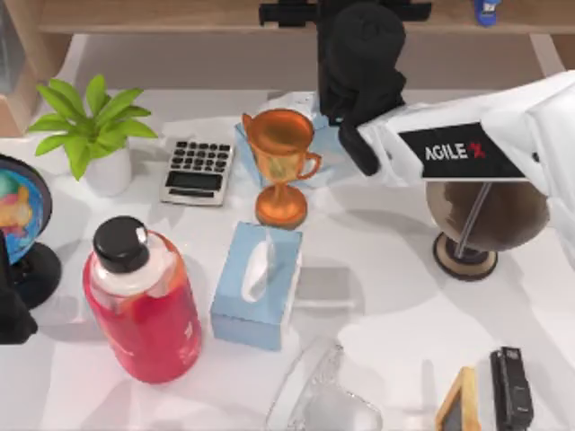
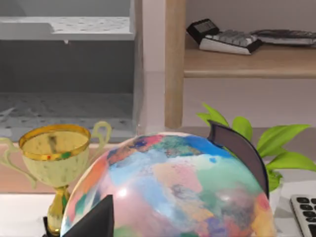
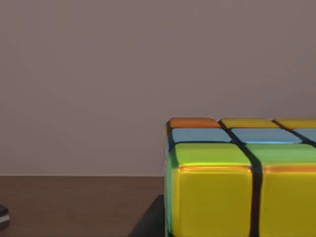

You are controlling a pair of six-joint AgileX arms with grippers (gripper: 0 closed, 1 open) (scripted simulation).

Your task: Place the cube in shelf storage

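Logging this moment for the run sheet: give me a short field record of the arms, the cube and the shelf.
right arm: reaches from the top view's right to the shelf board
right gripper: at the shelf
cube: close before the right wrist camera, above the brown board
left arm: parked at the table's left edge, by the globe
desk: trophy, tissue box

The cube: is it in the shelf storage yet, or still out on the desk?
Off the desk: the cube fills the right wrist view above a brown board, while the right arm reaches to the shelf storage. Whether it rests there, cannot tell.
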